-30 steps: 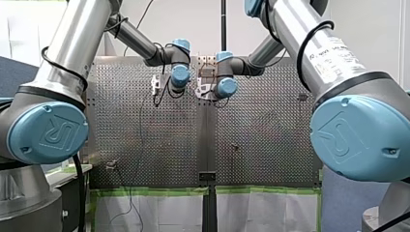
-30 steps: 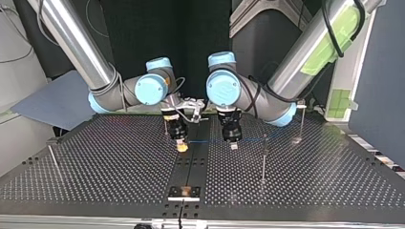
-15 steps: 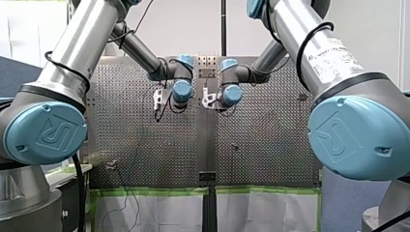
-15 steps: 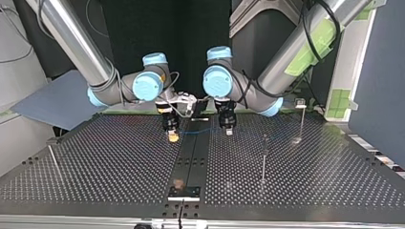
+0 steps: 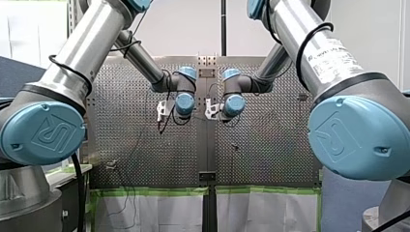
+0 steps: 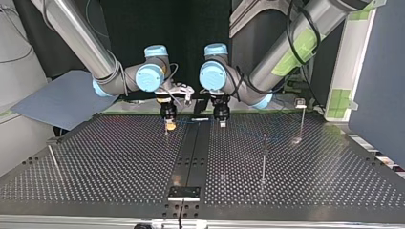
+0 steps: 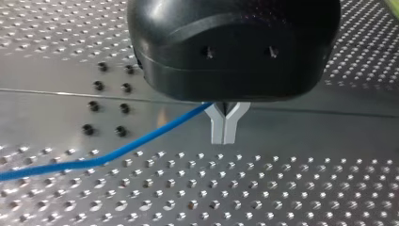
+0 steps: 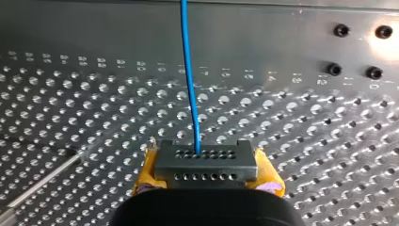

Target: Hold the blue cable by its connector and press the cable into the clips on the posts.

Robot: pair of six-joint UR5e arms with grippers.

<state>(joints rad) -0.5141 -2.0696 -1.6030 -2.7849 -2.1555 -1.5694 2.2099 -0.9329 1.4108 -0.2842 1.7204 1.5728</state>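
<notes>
The blue cable point(image 7: 117, 150) runs out sideways from between the metal fingers of my left gripper point(image 7: 224, 128), which is shut on it just above the perforated table. My right gripper point(image 8: 207, 181) has its yellow pads point(image 8: 146, 176) shut on the grey connector point(image 8: 205, 162), and the cable point(image 8: 190, 80) leaves the connector straight ahead. In the top view my right gripper point(image 6: 169, 126) and my left gripper point(image 6: 222, 122) hang side by side near the table's far edge. A short stretch of cable point(image 6: 196, 120) spans between them.
In the top view thin posts stand on the table: one in front of my left gripper point(image 6: 263, 157), one at the far right point(image 6: 302, 118), one at the near left point(image 6: 52, 160). A small black block point(image 6: 184, 192) sits at the near edge's middle.
In the top view both grippers have moved away from the camera toward the table's far edge, carrying the cable between them. Their grips have not changed.
</notes>
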